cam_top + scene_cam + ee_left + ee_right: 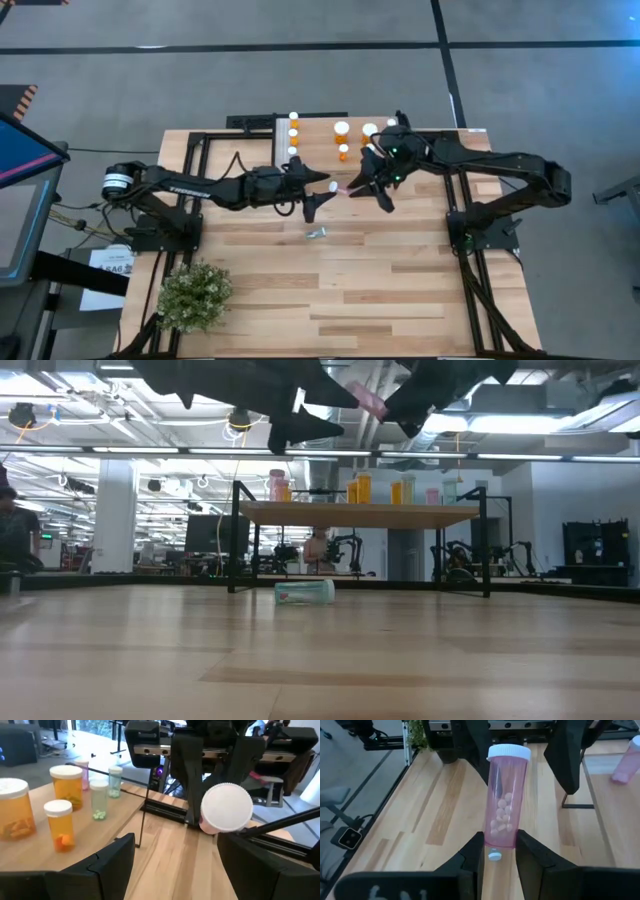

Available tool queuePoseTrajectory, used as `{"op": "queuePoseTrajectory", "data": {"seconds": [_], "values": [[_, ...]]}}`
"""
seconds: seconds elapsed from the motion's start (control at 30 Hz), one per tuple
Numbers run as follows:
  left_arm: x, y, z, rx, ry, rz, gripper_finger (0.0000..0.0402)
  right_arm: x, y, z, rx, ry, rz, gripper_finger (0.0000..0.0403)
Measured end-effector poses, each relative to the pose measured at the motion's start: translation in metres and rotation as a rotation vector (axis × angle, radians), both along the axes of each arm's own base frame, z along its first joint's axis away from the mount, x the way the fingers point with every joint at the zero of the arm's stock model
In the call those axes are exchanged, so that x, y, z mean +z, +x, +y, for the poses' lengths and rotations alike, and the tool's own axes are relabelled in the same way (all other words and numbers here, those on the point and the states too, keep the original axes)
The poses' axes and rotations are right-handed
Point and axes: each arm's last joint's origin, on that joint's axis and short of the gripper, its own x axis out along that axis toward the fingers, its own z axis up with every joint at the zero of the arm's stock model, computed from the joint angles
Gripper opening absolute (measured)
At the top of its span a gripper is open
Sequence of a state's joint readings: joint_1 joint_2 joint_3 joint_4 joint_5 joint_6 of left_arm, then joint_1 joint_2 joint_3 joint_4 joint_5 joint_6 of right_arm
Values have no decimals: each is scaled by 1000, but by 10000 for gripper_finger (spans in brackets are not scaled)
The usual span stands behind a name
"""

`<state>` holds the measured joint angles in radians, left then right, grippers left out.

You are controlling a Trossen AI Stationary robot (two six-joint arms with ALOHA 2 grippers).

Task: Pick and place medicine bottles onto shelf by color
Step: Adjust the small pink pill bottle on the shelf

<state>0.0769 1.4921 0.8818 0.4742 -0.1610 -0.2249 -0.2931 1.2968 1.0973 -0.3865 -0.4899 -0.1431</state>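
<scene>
We have the pink bottle (504,800) clamped at its base between the right gripper (501,851) fingers, cap pointing away from the wrist toward the left gripper (175,862). That one hangs just in front of the white cap with its fingers spread wide and nothing in them, so this looks to us like a handover in mid-air above the table.

To do it well, we would bring the left fingers around the upper body just below the cap, squarely on either side, close firmly, and only then let the right fingers loosen.

The shelf (385,135) lies beyond both grippers, with orange bottles (60,822) grouped there. A pale green bottle (305,592) lies on its side on the table beneath them.
</scene>
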Motion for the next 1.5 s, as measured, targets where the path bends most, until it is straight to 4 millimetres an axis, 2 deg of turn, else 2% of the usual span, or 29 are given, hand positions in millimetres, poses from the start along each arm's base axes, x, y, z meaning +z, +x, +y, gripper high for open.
{"op": "queuePoseTrajectory", "data": {"seconds": [0.27, 0.6, 0.87, 1.03, 1.2, 1.5], "values": [[7, -3, -2, -72, 17, -4, 271, -1, 0, -1, -47, -7, 14, 103], [10, -4, -2, -71, 22, -21, 271, -2, 0, 1, -44, -2, 26, 103], [12, -4, -2, -47, 27, -49, 271, -2, 2, 8, -21, -4, 26, 103], [13, -3, -4, -90, 36, -58, 267, -1, 3, 11, -9, -5, 22, 103], [15, -3, -6, -102, 51, -68, 246, -1, 3, 11, -10, -5, 23, 103], [15, -3, -7, -131, 50, -73, 175, 0, 3, 10, -17, -4, 13, 103]]}}
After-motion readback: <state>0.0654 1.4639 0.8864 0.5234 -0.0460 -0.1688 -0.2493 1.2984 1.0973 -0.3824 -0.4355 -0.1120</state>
